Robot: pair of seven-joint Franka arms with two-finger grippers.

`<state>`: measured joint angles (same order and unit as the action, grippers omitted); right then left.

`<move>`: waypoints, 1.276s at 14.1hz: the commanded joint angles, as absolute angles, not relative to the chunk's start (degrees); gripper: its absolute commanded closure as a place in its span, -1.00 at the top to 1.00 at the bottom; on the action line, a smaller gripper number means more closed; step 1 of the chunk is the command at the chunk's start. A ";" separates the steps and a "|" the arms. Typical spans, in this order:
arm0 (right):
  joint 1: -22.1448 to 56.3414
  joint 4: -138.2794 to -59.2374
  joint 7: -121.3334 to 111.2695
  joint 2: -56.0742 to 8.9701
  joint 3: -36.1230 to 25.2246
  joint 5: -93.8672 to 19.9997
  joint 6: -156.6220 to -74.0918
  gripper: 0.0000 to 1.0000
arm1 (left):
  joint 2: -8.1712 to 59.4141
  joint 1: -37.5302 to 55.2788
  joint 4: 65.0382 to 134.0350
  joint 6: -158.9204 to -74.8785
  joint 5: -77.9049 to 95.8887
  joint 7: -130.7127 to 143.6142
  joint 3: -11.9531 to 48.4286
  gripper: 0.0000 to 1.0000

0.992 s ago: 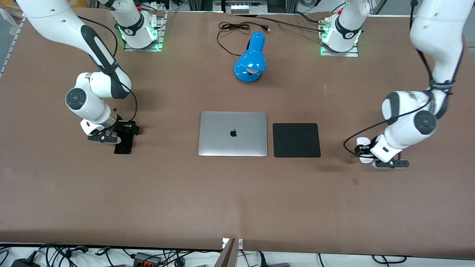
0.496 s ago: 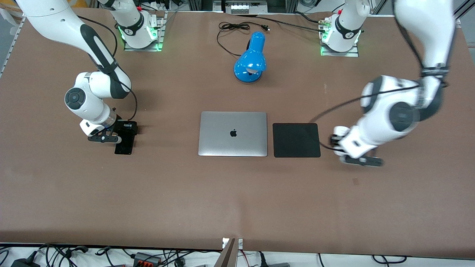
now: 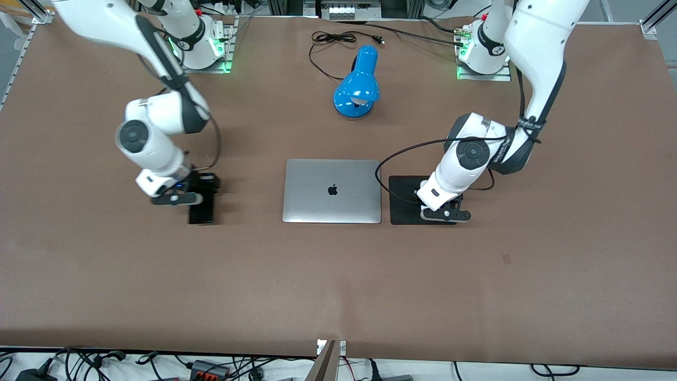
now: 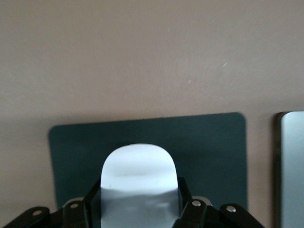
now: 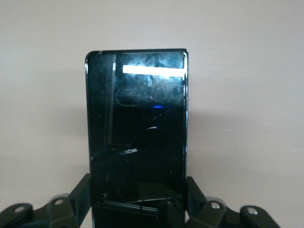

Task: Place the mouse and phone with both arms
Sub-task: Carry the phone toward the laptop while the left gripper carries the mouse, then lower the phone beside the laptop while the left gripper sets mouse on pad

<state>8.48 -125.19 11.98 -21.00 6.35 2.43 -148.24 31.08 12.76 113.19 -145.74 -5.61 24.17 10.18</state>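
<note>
Surface: brown mat (image 3: 338, 275) filling my front view, with both arm bases along its top edge.
Middle of surface: I see a closed silver laptop (image 3: 331, 191), and a square black mouse pad (image 3: 408, 201) just beside it toward the left arm's end.
Near the top edge: a blue desk lamp (image 3: 358, 84) sits with its black cord (image 3: 330, 39) coiled by it.
Left gripper: the left gripper (image 4: 140, 209) is over the mouse pad (image 4: 209, 152); my front view hides its fingers under the wrist (image 3: 443, 203), so I go by the left wrist view.
Left gripper state: fingers (image 4: 189, 202) pressed against both sides of the mouse (image 4: 138, 178), pinching it.
Mouse: white, held over the mouse pad, with the laptop's edge (image 4: 290, 166) showing at the side; I cannot tell if it touches the pad.
Right gripper: the right gripper (image 3: 203, 182) is between the laptop and the right arm's end of the surface.
Right gripper state: in the right wrist view, the right gripper (image 5: 137, 204) pinches the phone (image 5: 137, 133) by its long edges at one end, fingers (image 5: 80, 192) widely spread to its width.
Phone: black, glossy face up, its free end (image 3: 202, 211) pointing toward the front camera; I cannot tell if it rests on the surface (image 5: 247, 95).
</note>
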 commanded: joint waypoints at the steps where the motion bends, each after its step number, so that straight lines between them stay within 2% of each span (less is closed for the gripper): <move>1: 12.11 -121.22 20.79 -24.60 8.52 2.72 -147.66 -1.00 | 31.29 13.18 115.39 -148.70 -6.94 25.49 10.11 -0.26; 2: 13.61 -120.07 23.09 -25.74 8.61 2.72 -147.83 -1.00 | 31.55 13.10 115.75 -149.58 -6.94 25.58 10.11 -0.25; 4: 15.11 -118.40 27.49 -28.46 8.70 2.64 -149.49 -1.00 | 32.17 13.10 115.84 -149.68 -6.94 25.58 10.11 0.08; 5: 15.55 -118.39 28.21 -29.26 8.70 2.64 -150.46 -1.00 | 32.17 13.10 115.75 -149.68 -6.94 25.66 10.02 0.59; 6: 15.82 -118.39 28.47 -29.96 8.70 2.55 -151.34 -1.00 | 31.73 12.75 115.49 -149.68 -6.94 25.66 9.93 1.00; 9: 17.05 -118.39 31.19 -31.64 8.79 2.46 -154.42 -0.98 | 27.70 12.31 115.14 -147.67 -6.94 25.40 9.49 1.00; 10: 16.96 -118.39 31.20 -31.64 8.79 2.55 -154.34 -0.71 | 25.51 12.13 114.18 -144.61 -6.94 25.31 9.32 1.00; 11: 16.88 -118.39 31.38 -31.64 8.79 2.46 -154.25 0.87 | 23.66 11.26 111.82 -139.10 -6.94 24.88 9.32 1.00; 12: 16.88 -118.48 31.29 -31.55 8.79 2.46 -154.25 1.00 | 22.25 10.38 108.75 -132.60 -7.03 23.83 9.40 1.00; 14: 16.00 -118.30 30.33 -29.63 8.70 2.46 -153.64 1.00 | 21.45 8.80 100.50 -118.28 -7.03 18.66 9.40 1.00; 18: 8.90 -113.49 29.53 -19.98 8.70 3.16 -138.73 1.00 | 19.96 4.14 85.55 -98.75 -6.86 8.97 9.76 1.00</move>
